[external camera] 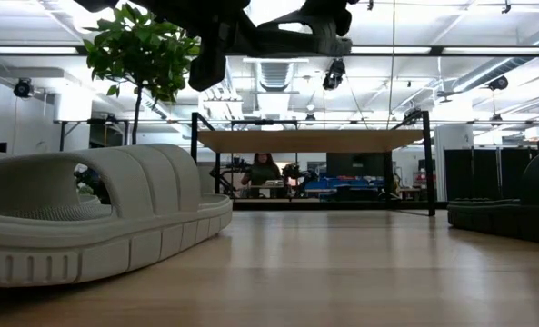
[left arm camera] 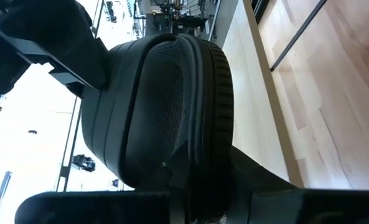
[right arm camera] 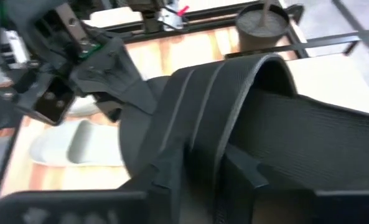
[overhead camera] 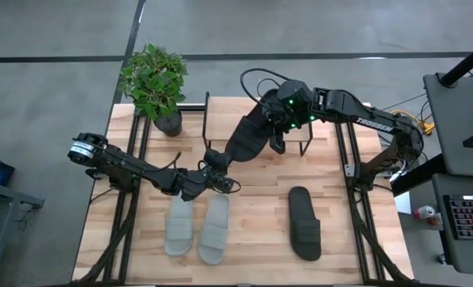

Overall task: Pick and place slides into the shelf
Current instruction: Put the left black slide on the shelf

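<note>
One black slide (overhead camera: 244, 139) hangs in the air over the near left part of the shelf (overhead camera: 300, 147), a low rack with a wooden plank top (external camera: 310, 141). My left gripper (overhead camera: 214, 163) is shut on its near end, and my right gripper (overhead camera: 274, 123) is opening on its strap at the far end. A second black slide (overhead camera: 304, 223) lies sole down on the table at the near right. Two pale grey slides (overhead camera: 198, 229) lie side by side at the near middle. My left gripper pinches the slide's rounded near end (left arm camera: 187, 177) between its two fingers. The fingers lie level and come from the table's near left, along the slide. The slide is lifted clear and held sole down. My right gripper has the ribbed edge of the wide strap (right arm camera: 206, 158) between its two fingers. It comes slanting down from the table's far right. The slide hangs clear of the shelf and the table.
A potted plant (overhead camera: 155, 80) stands at the far left corner, beside the shelf's black frame (overhead camera: 206, 119). Bare wood shows between the grey slides and the black slide (overhead camera: 260, 215). Behind the table a person (external camera: 264, 173) sits in the room.
</note>
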{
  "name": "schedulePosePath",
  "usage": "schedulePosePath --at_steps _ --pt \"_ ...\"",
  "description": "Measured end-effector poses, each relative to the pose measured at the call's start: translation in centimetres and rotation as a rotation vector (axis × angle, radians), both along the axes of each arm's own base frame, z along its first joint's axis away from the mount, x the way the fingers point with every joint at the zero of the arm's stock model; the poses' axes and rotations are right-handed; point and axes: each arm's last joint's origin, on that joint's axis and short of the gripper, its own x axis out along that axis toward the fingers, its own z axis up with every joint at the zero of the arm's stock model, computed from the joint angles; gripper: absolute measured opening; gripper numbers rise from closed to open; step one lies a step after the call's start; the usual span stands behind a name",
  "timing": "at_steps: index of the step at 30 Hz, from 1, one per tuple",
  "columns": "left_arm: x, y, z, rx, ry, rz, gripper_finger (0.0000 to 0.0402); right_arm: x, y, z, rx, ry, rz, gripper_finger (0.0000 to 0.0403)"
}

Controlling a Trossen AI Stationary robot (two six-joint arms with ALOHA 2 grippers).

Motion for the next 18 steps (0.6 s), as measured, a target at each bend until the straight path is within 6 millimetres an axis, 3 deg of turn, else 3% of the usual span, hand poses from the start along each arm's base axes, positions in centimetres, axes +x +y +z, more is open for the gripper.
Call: schedulePosePath --at_steps 9,18 --pt "-0.2 0.0 -0.5 -0.010 0.006 0.011 0.0031 -0.5 -0.7 0.7 -0.081 -0.026 -0.096 0.0172" --pt "0.4 -0.1 -2.3 -0.013 0.036 0.044 0.0030 -4.2 -0.7 4.5 -0.258 -0.116 -0.279 0.0202"
